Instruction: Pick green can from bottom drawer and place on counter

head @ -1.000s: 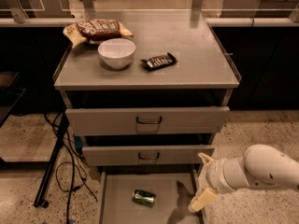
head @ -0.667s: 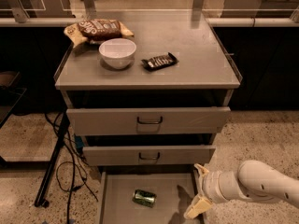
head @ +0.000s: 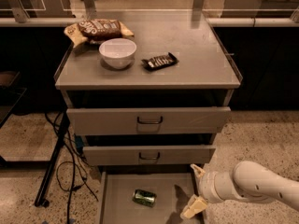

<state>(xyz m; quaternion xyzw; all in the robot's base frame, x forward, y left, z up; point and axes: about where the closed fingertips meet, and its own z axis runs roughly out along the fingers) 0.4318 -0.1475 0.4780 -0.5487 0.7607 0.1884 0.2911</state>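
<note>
The green can (head: 144, 198) lies on its side on the floor of the bottom drawer (head: 117, 204), which is pulled out. My gripper (head: 194, 190) hangs at the drawer's right edge, to the right of the can and apart from it. Its two cream fingers (head: 193, 207) are spread open and hold nothing. The white arm comes in from the lower right. The counter (head: 201, 55) is the grey top of the cabinet above.
On the counter are a white bowl (head: 117, 52), a black candy bar wrapper (head: 160, 61) and a snack bag (head: 99, 29). The two upper drawers (head: 148, 120) stand slightly out. A black stand leg and cables (head: 58, 162) lie on the floor at the left.
My arm has dropped lower and moved a little left, bringing the gripper closer to the drawer's right edge. The can has not moved.
</note>
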